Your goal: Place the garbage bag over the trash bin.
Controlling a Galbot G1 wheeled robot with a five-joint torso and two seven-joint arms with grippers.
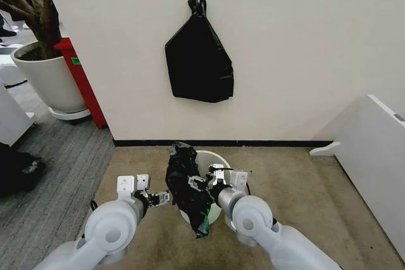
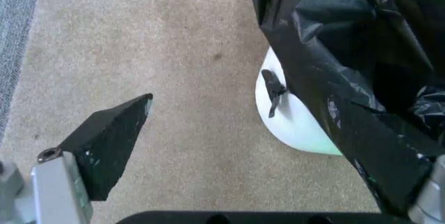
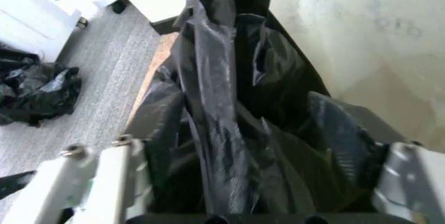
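right pincer closing on bag at bin's near rim, with it bunched above the opening | left pincer spread wide, empty, just left of bin, likely to catch an edge | bin on carpet by wall

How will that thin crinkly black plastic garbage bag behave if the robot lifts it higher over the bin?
The thin, crinkly black plastic garbage bag is probably floppy: it hangs in folds. It looks light, so it may sway or cling. Its glossy film could slip in the right pincer, whose fingers stand either side of the bunched plastic.
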